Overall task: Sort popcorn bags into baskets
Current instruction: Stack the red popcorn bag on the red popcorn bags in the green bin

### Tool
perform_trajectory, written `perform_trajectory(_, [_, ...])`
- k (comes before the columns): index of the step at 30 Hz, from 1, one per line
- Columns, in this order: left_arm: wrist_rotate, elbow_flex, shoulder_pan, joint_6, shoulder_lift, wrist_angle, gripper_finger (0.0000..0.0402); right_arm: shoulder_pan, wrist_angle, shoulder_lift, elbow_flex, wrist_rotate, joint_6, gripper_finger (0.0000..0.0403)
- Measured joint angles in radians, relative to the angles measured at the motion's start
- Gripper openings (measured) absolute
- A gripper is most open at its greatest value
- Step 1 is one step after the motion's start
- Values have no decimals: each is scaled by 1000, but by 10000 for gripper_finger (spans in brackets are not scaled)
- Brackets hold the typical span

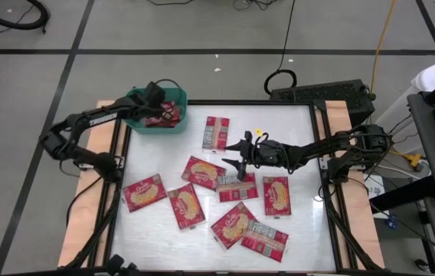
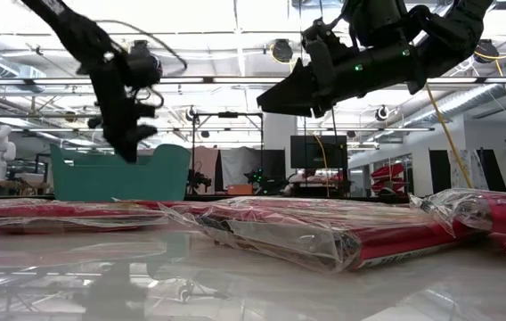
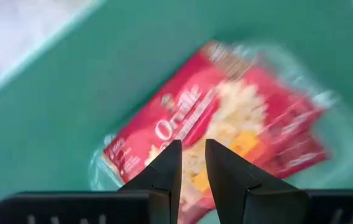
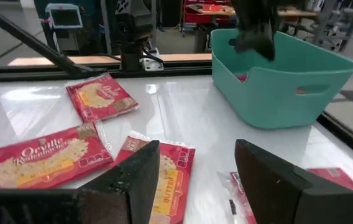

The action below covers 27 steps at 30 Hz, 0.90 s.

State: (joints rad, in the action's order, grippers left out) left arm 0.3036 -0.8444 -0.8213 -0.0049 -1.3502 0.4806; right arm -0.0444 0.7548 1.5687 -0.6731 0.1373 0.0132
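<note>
While the left gripper (image 1: 158, 98) hangs over the teal basket (image 1: 135, 123) at the bench's (image 1: 294, 222) far left corner, fingers nearly together and empty, a red popcorn bag (image 3: 226, 124) lies loose inside below it. Right gripper (image 1: 237, 157) hovers half open, holding nothing, above the centre cluster, where eight more bags lie on the bench, several overlapping, including one (image 1: 237, 186) directly beneath it. Likely risks: a descent onto overlapped crinkly wrappers could pinch two bags or skid one aside, and the small basket may overfill so later bags slide out.
</note>
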Motion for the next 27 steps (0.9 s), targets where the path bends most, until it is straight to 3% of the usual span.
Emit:
perform_trajectory(7, [-3, 36, 185, -44, 238, 15, 76, 21, -79, 1, 0, 48, 95, 201])
perform_trajectory(14, [-6, 160, 439, -121, 408, -54, 76, 94, -184, 1, -17, 49, 177, 201])
perform_trajectory(20, [-7, 244, 596, -74, 444, -225, 76, 153, -401, 1, -93, 46, 220, 201])
perform_trajectory(27, [-9, 306, 714, -125, 439, -325, 76, 216, -593, 1, -119, 42, 276, 210])
